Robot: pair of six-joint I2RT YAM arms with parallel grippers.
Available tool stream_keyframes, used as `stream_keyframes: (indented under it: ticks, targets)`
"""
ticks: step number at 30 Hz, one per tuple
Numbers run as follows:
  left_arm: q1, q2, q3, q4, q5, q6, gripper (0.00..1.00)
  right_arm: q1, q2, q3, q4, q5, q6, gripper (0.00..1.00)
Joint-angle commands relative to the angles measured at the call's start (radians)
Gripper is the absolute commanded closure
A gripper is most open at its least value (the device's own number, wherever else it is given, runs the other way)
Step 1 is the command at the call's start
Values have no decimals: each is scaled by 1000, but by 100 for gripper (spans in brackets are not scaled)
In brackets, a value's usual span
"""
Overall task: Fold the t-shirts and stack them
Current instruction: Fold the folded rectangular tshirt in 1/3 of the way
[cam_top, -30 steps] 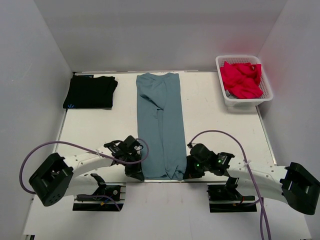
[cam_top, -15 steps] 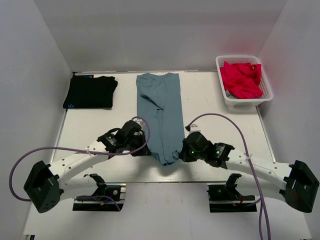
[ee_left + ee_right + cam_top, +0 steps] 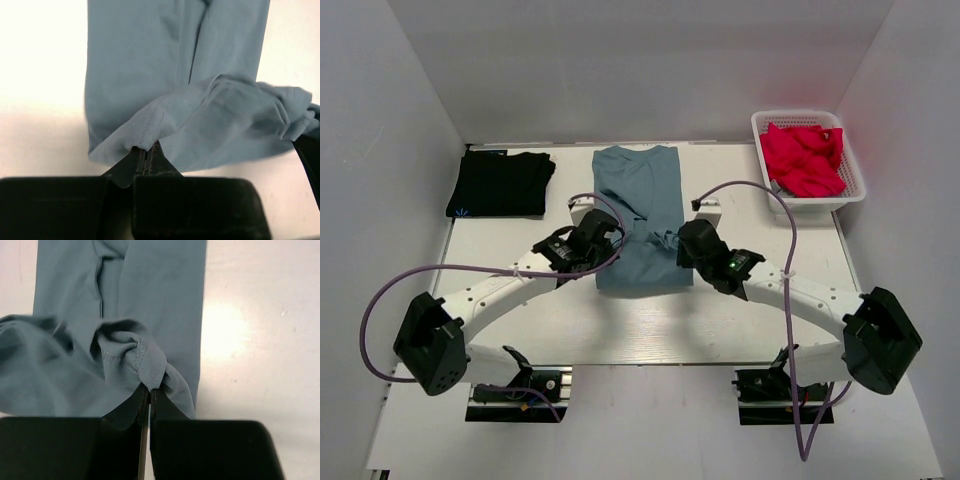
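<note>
The blue-grey t-shirt (image 3: 638,190) lies as a long strip in the middle of the table, its near end lifted and doubled back over itself. My left gripper (image 3: 603,238) is shut on the hem's left corner (image 3: 145,142). My right gripper (image 3: 678,240) is shut on the hem's right corner (image 3: 149,375). Both hold the hem above the strip's middle. The black t-shirt (image 3: 500,184) lies folded at the far left, a small blue mark at its near edge.
A white basket (image 3: 810,202) with red cloth (image 3: 802,158) in it stands at the far right. White walls close in the table on three sides. Purple cables loop from both arms.
Both grippers have carried the shirt's near hem from the table's front edge away from the bases, to over the strip's middle. The strip now looks about two-thirds as long.
</note>
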Motion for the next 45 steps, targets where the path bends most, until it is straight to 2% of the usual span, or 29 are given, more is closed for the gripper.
stream_keyframes:
  ticks: [1, 10, 13, 21, 27, 34, 35, 36, 37, 38, 39, 40, 41, 44, 45]
  targets:
    - [25, 27, 66, 54, -119, 37, 100, -38, 26, 60, 89, 50, -61, 100]
    - [89, 162, 150, 138, -121, 129, 100, -128, 151, 187, 126, -22, -134, 100]
    - [109, 214, 192, 115, -121, 129, 100, -148, 185, 202, 123, -53, -139, 100]
    - [140, 275, 192, 206, -92, 217, 100, -203, 279, 242, 184, -143, -156, 100]
    - [172, 341, 201, 236, -38, 238, 100, -236, 353, 275, 167, -181, -166, 100]
    - [207, 446, 244, 245, -38, 238, 100, -289, 472, 328, 184, -273, -176, 100]
    - [208, 458, 268, 246, -29, 238, 96, -298, 483, 334, 181, -283, -180, 100]
    - [218, 484, 282, 246, -29, 252, 83, -308, 492, 350, 182, -292, -185, 99]
    - [227, 495, 299, 230, -20, 267, 68, -315, 513, 371, 175, -319, -227, 93]
    - [227, 506, 337, 215, -11, 277, 32, -319, 517, 383, 167, -339, -237, 72]
    - [238, 506, 354, 215, -11, 292, 20, -332, 520, 400, 166, -362, -249, 61]
    - [238, 518, 377, 189, -1, 292, 0, -332, 518, 417, 153, -378, -284, 40]
    - [247, 518, 378, 189, 9, 307, 0, -337, 511, 434, 147, -402, -289, 38]
    - [257, 487, 387, 180, 29, 307, 0, -342, 471, 422, 141, -425, -305, 18]
    - [257, 475, 373, 180, 29, 307, 0, -343, 462, 411, 141, -441, -301, 18]
